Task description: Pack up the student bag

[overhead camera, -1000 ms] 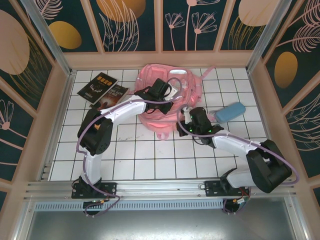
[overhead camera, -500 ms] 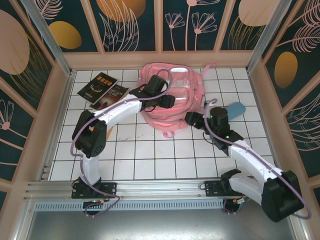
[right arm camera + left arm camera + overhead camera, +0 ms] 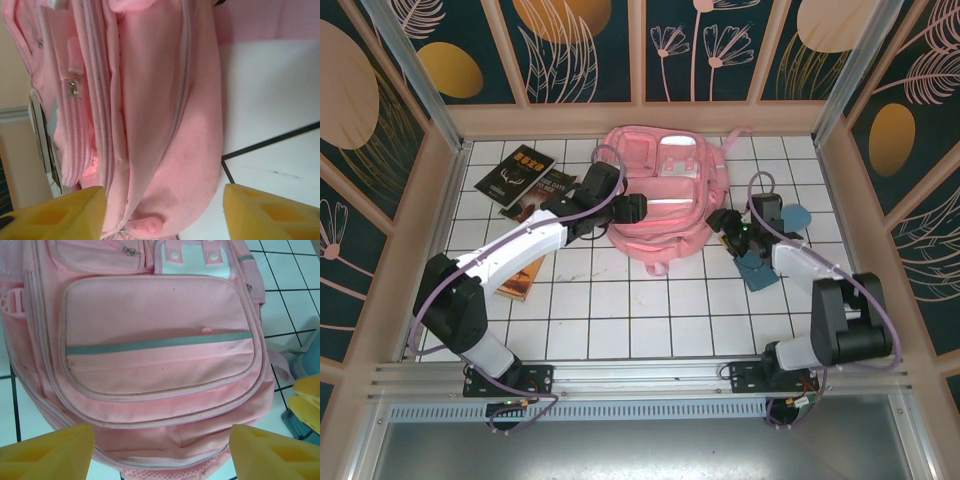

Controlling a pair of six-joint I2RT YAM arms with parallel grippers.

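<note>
Pink fabric student bag (image 3: 660,195) lies flat at the back middle of the white tiled table (image 3: 590,300), looks zipped shut. The left gripper (image 3: 632,208) and right gripper (image 3: 722,222) flank it, spread wide, empty. Guessing opening's the step: next, pinch a metal zipper pull (image 3: 74,88).

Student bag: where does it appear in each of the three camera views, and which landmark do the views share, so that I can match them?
Top external: the student bag lies flat at the far middle of the table, between the two arms.
Left wrist: the student bag spans the upper and middle part, front pocket facing the camera.
Right wrist: the student bag runs down the left and middle, side and zippers showing.
Shared landmark: the white tiled table with black grid lines.
</note>
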